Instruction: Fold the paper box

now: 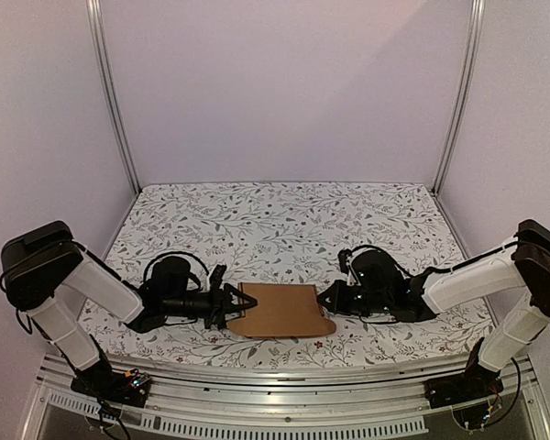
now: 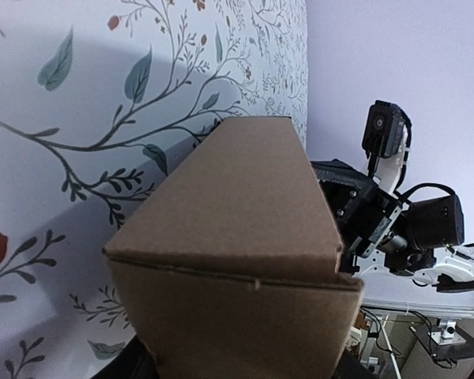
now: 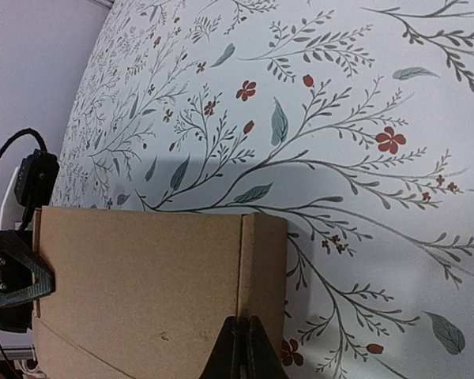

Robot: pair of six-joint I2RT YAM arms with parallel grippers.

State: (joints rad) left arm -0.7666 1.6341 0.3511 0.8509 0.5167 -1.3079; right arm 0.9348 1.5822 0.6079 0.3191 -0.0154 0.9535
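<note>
The box [image 1: 282, 310] is plain brown corrugated cardboard, matt and unprinted, with a faintly grainy face. The left wrist view shows its raw cut edge and a scored fold line. The bench [image 1: 284, 229] is covered by a smooth, matt white sheet printed with grey-green leaves and small red flowers; whether it is cloth or vinyl I cannot tell. The left tool [image 1: 247, 301] and right tool [image 1: 323, 299] look like matt black plastic. The arms [image 1: 101, 284] have black housings with a dull sheen and smooth white shells. The posts [image 1: 110, 92] and the near rail [image 1: 257, 380] are brushed silver metal. The walls [image 1: 284, 82] are smooth and matt.
</note>
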